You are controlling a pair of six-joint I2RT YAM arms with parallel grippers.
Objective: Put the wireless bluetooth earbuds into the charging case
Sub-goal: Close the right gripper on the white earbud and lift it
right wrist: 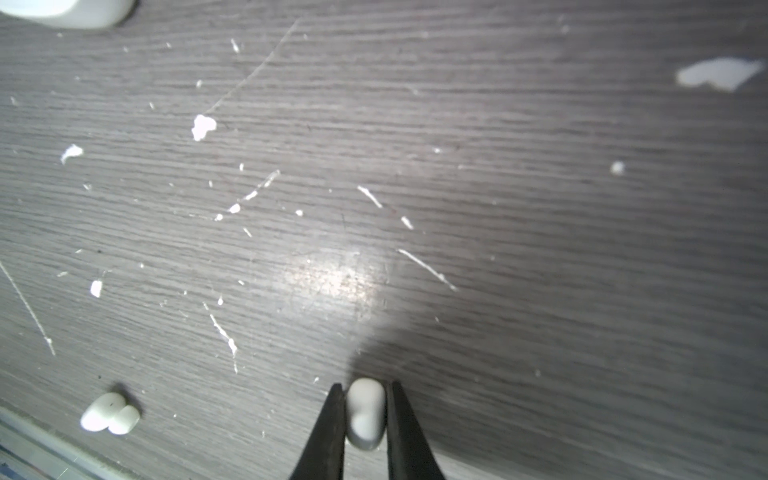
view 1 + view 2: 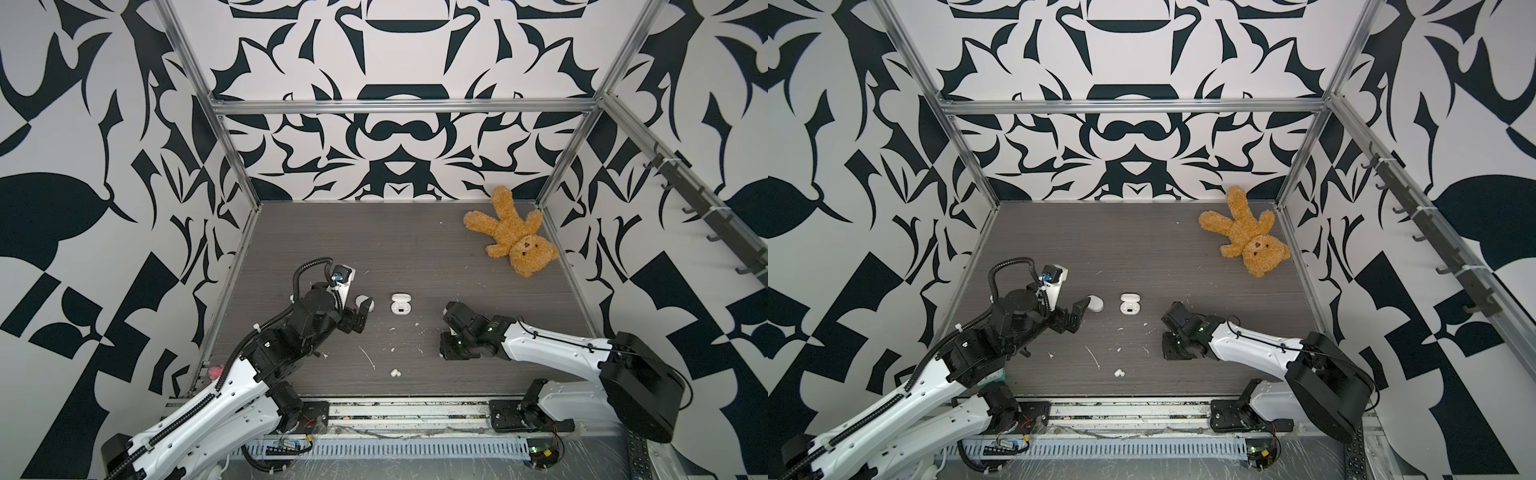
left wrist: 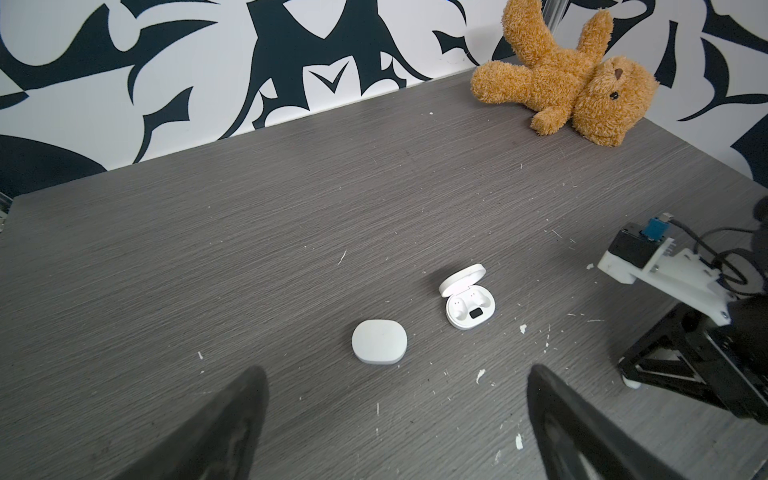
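- right gripper (image 1: 365, 384): jaws clenched on one earbud (image 1: 365, 417), one jaw against each side of it. It sits low over the tabletop (image 1: 540, 208); can't tell if the bud is off the surface.
- In both top views that arm is to the right of the open charging case (image 2: 398, 305) and nearer the robot bases, clearly apart from it. Carrying and seating this bud is not yet done.
- Open charging case, left wrist view: lid up. One well looks filled by a white lump and the other looks bare with contact dots, but it's too small to be sure.
- loose pair of earbuds (image 2: 395, 372): touching each other on the tabletop near its front edge, well apart from the case, nothing on them.
- closed case (image 3: 379, 341): just beside the open one, lid shut, contents hidden.
- left gripper (image 3: 397, 370): jaws spread wide and empty, held high above the tabletop, well away from the closed case.
- My read: early stage. At best one bud is seated, one is in grasp and two are on the tabletop. The closed case probably needs opening too.
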